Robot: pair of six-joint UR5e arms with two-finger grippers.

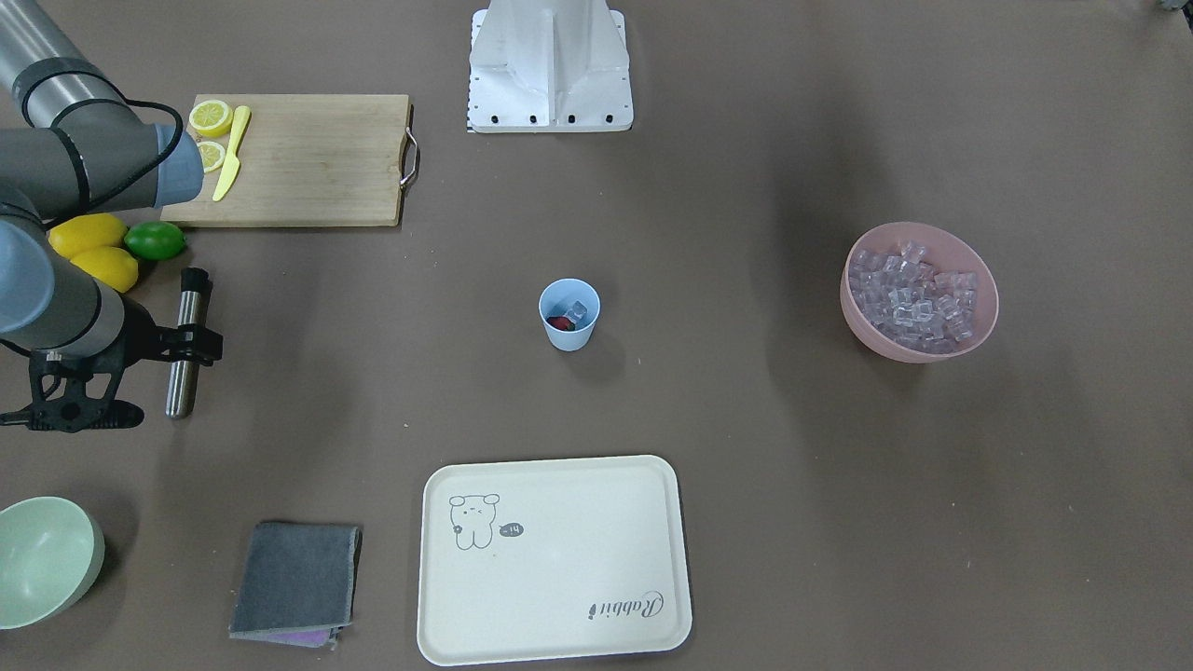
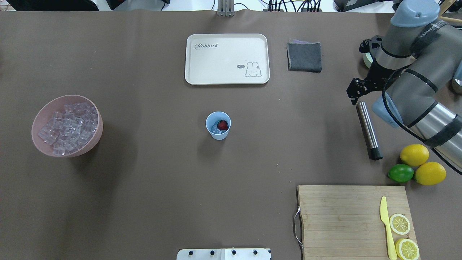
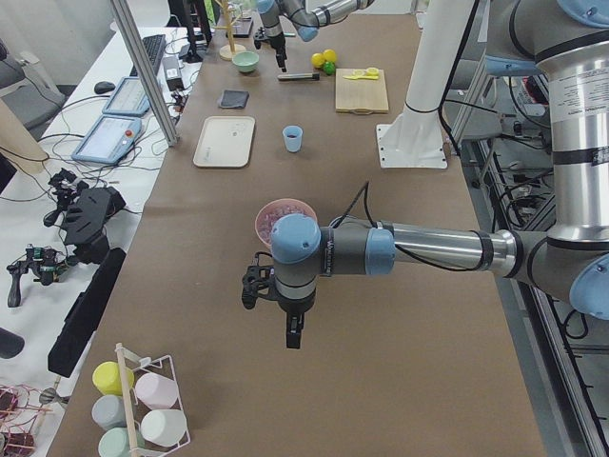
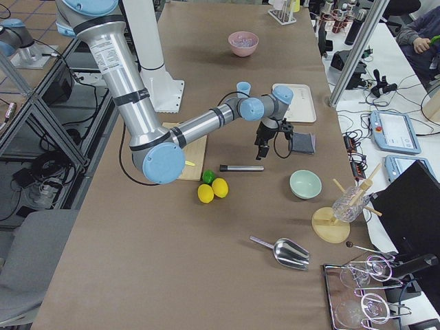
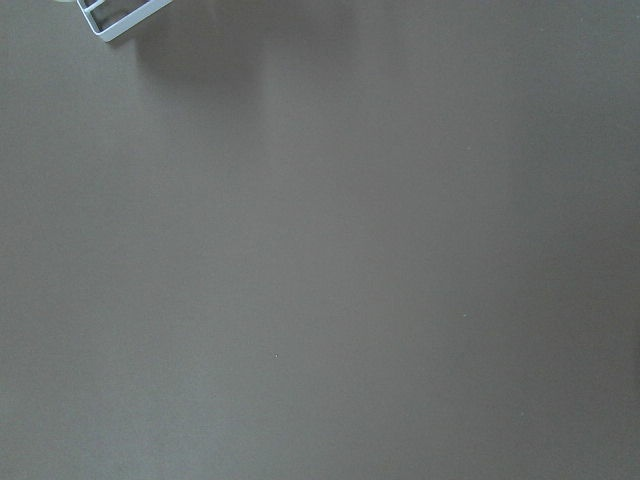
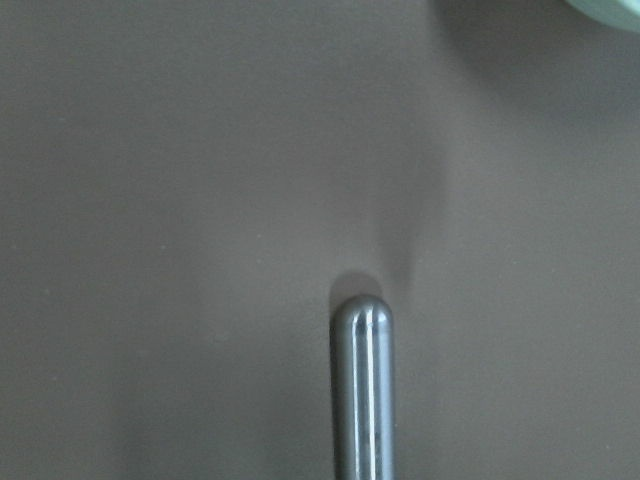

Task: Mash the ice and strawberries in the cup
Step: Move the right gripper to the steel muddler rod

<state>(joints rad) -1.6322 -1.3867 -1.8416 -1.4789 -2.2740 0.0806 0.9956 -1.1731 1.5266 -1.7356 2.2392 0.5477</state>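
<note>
The pale blue cup (image 2: 218, 125) stands upright mid-table, also seen from the front (image 1: 569, 314). Inside it lie a dark red strawberry (image 2: 222, 125) and a few ice cubes (image 2: 216, 129). More ice (image 2: 66, 124) is heaped in a pink bowl (image 2: 38, 139) far on my left side. My right gripper (image 2: 355, 93) hovers open above the far end of a steel muddler rod (image 2: 367, 130) that lies flat on the table; the right wrist view shows the rod's rounded tip (image 6: 363, 390). My left gripper (image 3: 293, 333) hangs over bare table, well away from the cup; it is open.
Two lemons (image 2: 415, 154) and a lime (image 2: 400, 173) sit near the rod. A wooden board (image 2: 339, 216) carries lemon halves (image 2: 400, 224) and a yellow knife (image 2: 385, 225). A cream tray (image 2: 227, 59), a grey cloth (image 2: 305, 56) and a pale green bowl (image 1: 42, 559) lie along the far side.
</note>
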